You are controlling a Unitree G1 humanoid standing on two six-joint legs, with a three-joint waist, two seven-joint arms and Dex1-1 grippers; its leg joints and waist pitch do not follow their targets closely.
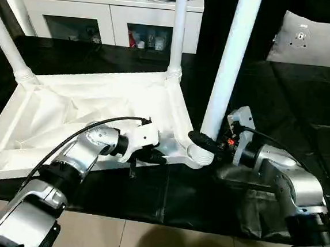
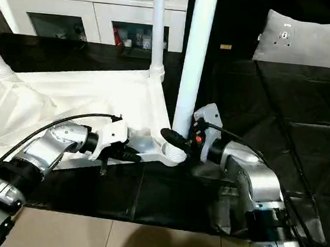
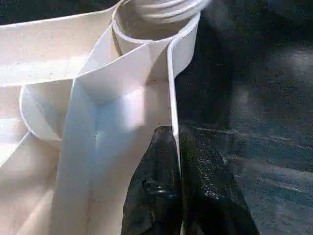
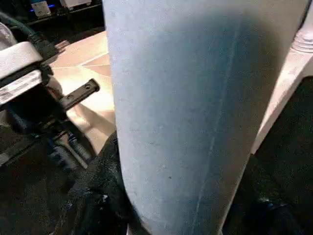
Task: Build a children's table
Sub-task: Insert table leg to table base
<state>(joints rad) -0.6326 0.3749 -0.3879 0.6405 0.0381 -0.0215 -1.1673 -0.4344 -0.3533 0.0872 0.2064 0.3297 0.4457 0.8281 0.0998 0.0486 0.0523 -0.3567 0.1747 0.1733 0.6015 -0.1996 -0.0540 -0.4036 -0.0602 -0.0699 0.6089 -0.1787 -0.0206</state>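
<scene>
The white table top (image 1: 68,109) lies upside down on black cloth, its ribbed underside facing up. Two white legs stand in corner sockets: one at the far left (image 1: 7,40) and one at the far right (image 1: 178,26); a third is held over the near-right socket, not yet seated. My left gripper (image 1: 156,156) is shut on the thin rim of the top (image 3: 172,98), just left of the near-right socket (image 1: 200,154), with one finger (image 3: 156,186) on each side. My right gripper (image 1: 209,141) is shut on the base of the near-right leg (image 4: 195,122), just above its socket.
A white cabinet with glass doors (image 1: 110,20) stands behind the table. A grey cushion (image 1: 316,41) lies at the back right. The black cloth (image 1: 283,93) covers the work surface and ends at a front edge, with tiled floor (image 1: 160,241) below.
</scene>
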